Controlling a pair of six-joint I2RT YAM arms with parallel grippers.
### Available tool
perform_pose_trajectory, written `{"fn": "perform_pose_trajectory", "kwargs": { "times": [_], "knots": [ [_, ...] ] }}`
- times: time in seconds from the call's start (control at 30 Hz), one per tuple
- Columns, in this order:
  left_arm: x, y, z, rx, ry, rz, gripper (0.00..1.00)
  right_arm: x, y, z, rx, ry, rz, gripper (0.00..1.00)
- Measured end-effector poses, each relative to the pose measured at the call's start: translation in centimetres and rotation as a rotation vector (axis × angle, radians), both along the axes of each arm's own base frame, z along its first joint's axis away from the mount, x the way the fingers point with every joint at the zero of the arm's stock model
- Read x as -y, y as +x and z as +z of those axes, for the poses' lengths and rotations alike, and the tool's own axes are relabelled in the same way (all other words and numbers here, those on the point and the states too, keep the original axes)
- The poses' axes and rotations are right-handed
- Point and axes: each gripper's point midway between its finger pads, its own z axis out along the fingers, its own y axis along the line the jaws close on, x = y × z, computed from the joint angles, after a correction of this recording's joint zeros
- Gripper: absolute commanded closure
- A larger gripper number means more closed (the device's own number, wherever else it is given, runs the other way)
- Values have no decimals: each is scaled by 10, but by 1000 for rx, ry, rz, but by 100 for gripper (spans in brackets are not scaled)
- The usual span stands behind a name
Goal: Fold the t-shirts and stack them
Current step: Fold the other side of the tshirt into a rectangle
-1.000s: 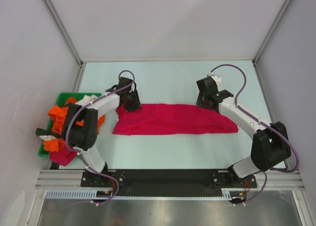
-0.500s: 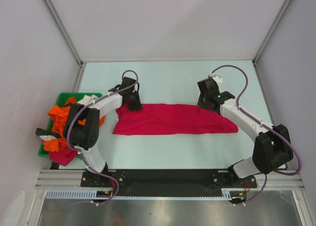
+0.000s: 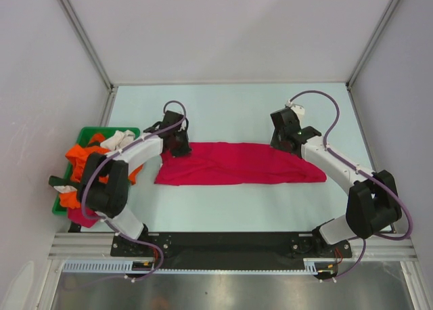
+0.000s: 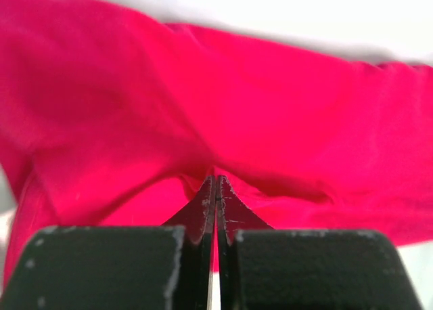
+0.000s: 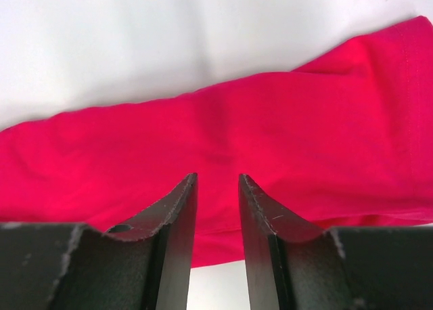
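A crimson-pink t-shirt (image 3: 237, 163) lies folded into a long band across the middle of the table. My left gripper (image 3: 177, 144) sits over its left part, shut, and the cloth (image 4: 135, 120) puckers up into the joined fingertips (image 4: 206, 195). My right gripper (image 3: 287, 145) hovers over the band's far edge near the right end. It is open, and the flat shirt (image 5: 223, 134) shows through the narrow gap between its fingers (image 5: 179, 202). Orange t-shirts (image 3: 80, 160) are heaped at the left.
A green plastic tray (image 3: 86, 130) stands at the table's left edge, holding the orange heap, a white piece and some crimson cloth (image 3: 84, 215). Grey enclosure walls and metal posts bound the table. Both arm bases sit on the black rail at the near edge.
The left gripper has closed on the shirt's left part and its arm has shifted slightly. The right gripper has stayed almost still, its gap a little narrower.
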Motion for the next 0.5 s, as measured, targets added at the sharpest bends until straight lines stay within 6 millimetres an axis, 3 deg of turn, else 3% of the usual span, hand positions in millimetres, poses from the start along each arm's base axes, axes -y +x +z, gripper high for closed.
{"fn": "perform_pose_trajectory", "kwargs": {
  "times": [0.23,0.33,0.5],
  "knots": [
    [5,-18,43,112,-25,-25,100,-2,-7,-14,-22,5,10,65],
    [7,-30,40,105,-25,-31,100,-5,-11,-20,-35,7,19,65],
    [10,-61,17,30,-11,-45,100,-6,-12,-21,-35,10,24,65]
  ]
}}
